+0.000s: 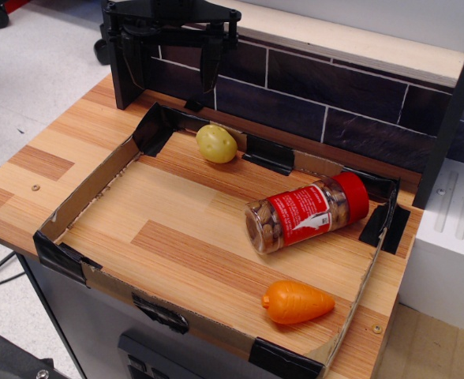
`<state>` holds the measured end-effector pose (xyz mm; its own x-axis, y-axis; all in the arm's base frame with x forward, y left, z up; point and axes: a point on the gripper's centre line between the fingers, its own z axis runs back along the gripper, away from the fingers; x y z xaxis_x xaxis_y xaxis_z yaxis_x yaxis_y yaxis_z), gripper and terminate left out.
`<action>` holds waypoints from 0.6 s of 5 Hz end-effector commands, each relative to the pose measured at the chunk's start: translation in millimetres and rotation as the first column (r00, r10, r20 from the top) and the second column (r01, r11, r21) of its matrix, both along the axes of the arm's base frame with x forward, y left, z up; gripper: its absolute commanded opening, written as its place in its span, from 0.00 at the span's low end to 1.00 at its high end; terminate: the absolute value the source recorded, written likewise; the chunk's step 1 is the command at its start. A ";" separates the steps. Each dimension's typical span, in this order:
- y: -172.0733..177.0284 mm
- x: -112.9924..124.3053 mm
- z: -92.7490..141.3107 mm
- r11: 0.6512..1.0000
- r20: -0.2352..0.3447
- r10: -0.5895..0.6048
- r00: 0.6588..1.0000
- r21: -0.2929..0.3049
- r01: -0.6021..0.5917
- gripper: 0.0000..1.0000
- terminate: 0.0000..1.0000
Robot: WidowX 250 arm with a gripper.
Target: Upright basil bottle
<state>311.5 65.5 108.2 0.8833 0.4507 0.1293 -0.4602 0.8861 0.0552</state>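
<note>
The basil bottle (304, 214) is a clear jar with a red label and brownish contents. It lies on its side on the wooden board, in the right part of the walled area, its red cap (353, 196) pointing right toward the back corner. My black gripper (169, 59) hangs at the back left, above the rear edge of the table and well away from the bottle. Its jaws stand wide apart with nothing between them.
A low cardboard wall (90, 189) with black tape at the corners rings the board. A yellow potato-like toy (216, 144) sits near the back wall. An orange toy carrot (297, 302) lies at the front right. A dark tiled backsplash (334, 95) runs behind.
</note>
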 end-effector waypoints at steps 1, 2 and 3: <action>0.0 0.0 0.0 1.000 0.000 0.000 1.000 0.000 0.000 1.00 0.00; -29.3 1.4 2.2 0.982 -0.073 -0.191 0.979 -0.007 0.191 1.00 0.00; -64.5 -2.5 6.5 0.903 -0.134 -0.430 0.893 -0.088 0.421 1.00 0.00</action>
<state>307.4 -5.5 101.6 0.9977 0.0119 -0.0674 -0.0096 0.9994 0.0338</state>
